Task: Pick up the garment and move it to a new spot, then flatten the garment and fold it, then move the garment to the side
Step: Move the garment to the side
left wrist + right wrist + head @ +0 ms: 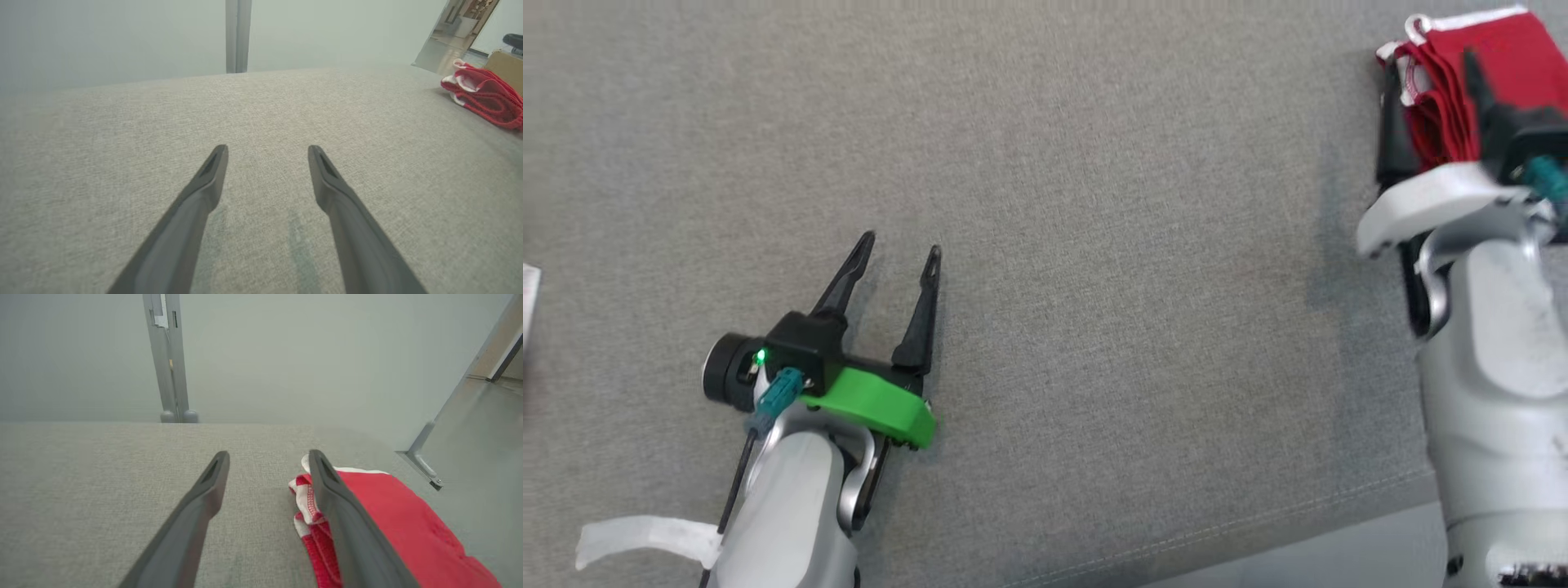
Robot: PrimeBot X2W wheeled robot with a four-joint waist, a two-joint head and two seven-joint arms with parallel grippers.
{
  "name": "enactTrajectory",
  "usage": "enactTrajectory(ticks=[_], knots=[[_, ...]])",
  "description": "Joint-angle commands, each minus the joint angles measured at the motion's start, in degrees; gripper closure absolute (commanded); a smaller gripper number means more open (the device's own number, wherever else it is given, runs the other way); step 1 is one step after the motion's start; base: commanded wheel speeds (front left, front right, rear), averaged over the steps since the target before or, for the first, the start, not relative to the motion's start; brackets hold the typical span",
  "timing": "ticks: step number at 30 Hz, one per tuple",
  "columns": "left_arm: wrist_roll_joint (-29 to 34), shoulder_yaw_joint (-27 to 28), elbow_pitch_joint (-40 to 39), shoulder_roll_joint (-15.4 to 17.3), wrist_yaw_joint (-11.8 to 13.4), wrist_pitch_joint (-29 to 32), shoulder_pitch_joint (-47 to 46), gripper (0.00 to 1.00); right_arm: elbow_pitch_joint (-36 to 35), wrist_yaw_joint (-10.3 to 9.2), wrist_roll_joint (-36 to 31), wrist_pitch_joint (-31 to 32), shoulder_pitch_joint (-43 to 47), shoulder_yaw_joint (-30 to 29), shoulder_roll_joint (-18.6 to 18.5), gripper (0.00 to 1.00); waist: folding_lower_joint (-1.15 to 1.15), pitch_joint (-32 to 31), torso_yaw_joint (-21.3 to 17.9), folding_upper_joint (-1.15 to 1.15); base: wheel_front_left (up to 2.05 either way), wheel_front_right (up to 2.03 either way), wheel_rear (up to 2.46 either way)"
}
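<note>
The garment [1515,57] is a red cloth with white trim, folded into a stack at the far right of the grey fabric surface [1094,245]. My right gripper [1427,64] is open over its left edge. In the right wrist view, one finger [347,522] lies over the garment [392,518] and the other stands over bare fabric, so my right gripper [268,455] holds nothing. My left gripper [902,245] hovers open and empty over the surface at the lower left, far from the cloth. From the left wrist, my left gripper [267,149] sees the garment [486,96] far off to the right.
A seam [1258,523] runs along the surface's near edge. Some white paper [528,302] lies at the left border. A metal post [167,359] stands behind the far edge, and a cardboard box [504,67] sits beyond the garment. The surface ends just right of the cloth.
</note>
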Motion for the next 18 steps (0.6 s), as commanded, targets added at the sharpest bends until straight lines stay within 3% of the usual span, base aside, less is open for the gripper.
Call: enactTrajectory(ticks=[1, 2, 8, 18], knots=[[0.34, 0.57, 0.29, -0.25, 0.19, 0.05, 0.97, 0.0, -0.45, -0.04, 0.89, 0.01, 1.64, 0.49, -0.08, 0.0, -0.01, -4.03, 2.02, 0.0, 0.0, 0.0, 0.0], [0.73, 2.29, 1.24, -0.51, 0.3, 0.04, 2.14, 0.0, -0.61, -0.04, 3.02, 0.01, 4.86, 3.39, 0.42, 0.0, -0.01, -6.04, 2.92, 0.0, 0.0, 0.0, 0.0], [1.71, 6.47, 3.87, -0.95, 0.91, 0.04, 6.31, 0.0, -1.41, -0.04, 6.95, 0.01, 13.94, 8.13, 1.21, 0.0, -0.01, -11.84, 5.51, 0.0, 0.0, 0.0, 0.0], [2.89, 11.81, 6.1, -1.14, 2.7, 0.03, 13.48, 0.0, -3.67, -0.04, 10.34, 0.01, 24.43, 9.3, 1.47, 0.0, -0.01, -19.65, 7.42, 0.0, 0.0, 0.0, 0.0]])
